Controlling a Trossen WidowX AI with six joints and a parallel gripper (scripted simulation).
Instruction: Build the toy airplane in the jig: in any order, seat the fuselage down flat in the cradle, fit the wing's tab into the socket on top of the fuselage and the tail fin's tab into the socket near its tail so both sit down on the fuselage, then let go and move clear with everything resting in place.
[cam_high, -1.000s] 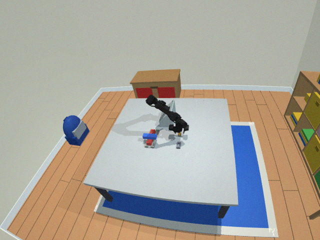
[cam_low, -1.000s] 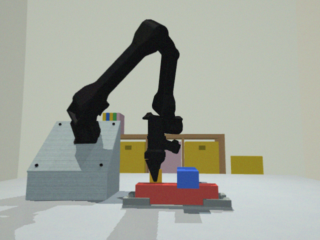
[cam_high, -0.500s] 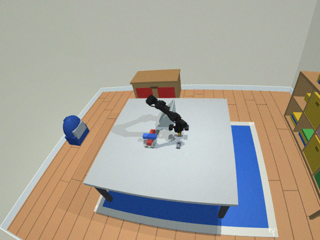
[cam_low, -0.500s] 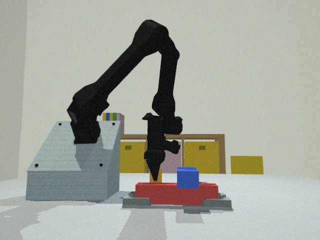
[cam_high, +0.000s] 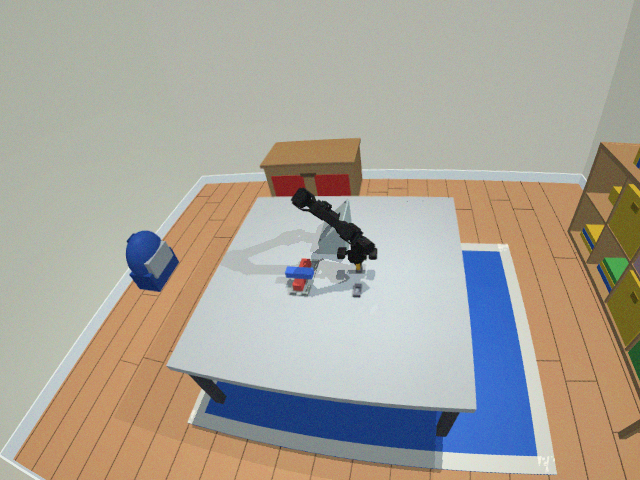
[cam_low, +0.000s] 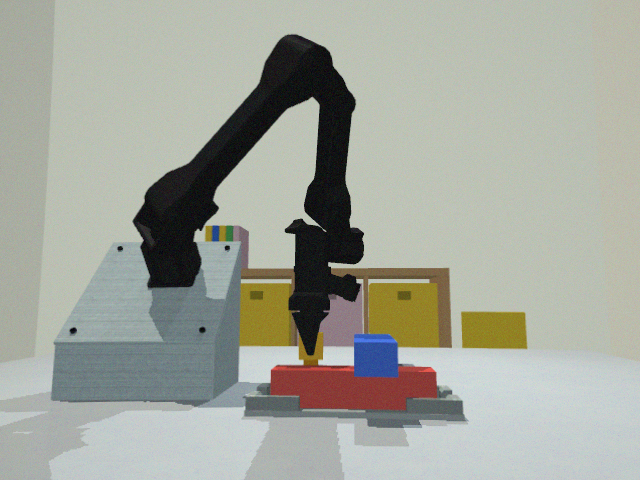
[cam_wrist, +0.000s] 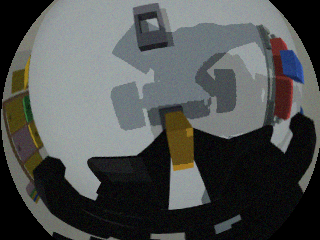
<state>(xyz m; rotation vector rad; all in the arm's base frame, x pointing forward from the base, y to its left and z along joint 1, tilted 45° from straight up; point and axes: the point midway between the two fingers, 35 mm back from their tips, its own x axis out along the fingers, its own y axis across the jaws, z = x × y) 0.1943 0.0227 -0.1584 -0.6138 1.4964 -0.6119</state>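
The red fuselage (cam_high: 298, 284) (cam_low: 330, 387) (cam_wrist: 283, 97) lies flat in the grey cradle (cam_low: 273, 406) (cam_wrist: 270, 85). The blue wing (cam_high: 299, 272) (cam_low: 375, 357) (cam_wrist: 292, 66) lies crosswise on top of it; its tab and socket are hidden. My gripper (cam_high: 358, 265) (cam_low: 310, 353) (cam_wrist: 176, 131) is shut on the yellow tail fin (cam_low: 319, 349) (cam_wrist: 179, 145). The fin is upright, with its narrower tab showing just below its body in the exterior view. It is over a small dark grey holder (cam_wrist: 164, 112), off to the side of the fuselage. Whether the tab is fully out of the holder cannot be told.
A second small grey holder (cam_high: 357, 290) (cam_wrist: 145, 41) with an empty opening stands on the table (cam_high: 330, 341), in front of the gripper in the top view. The arm's sloped grey base (cam_high: 330, 241) (cam_low: 134, 369) stands behind the cradle in the top view.
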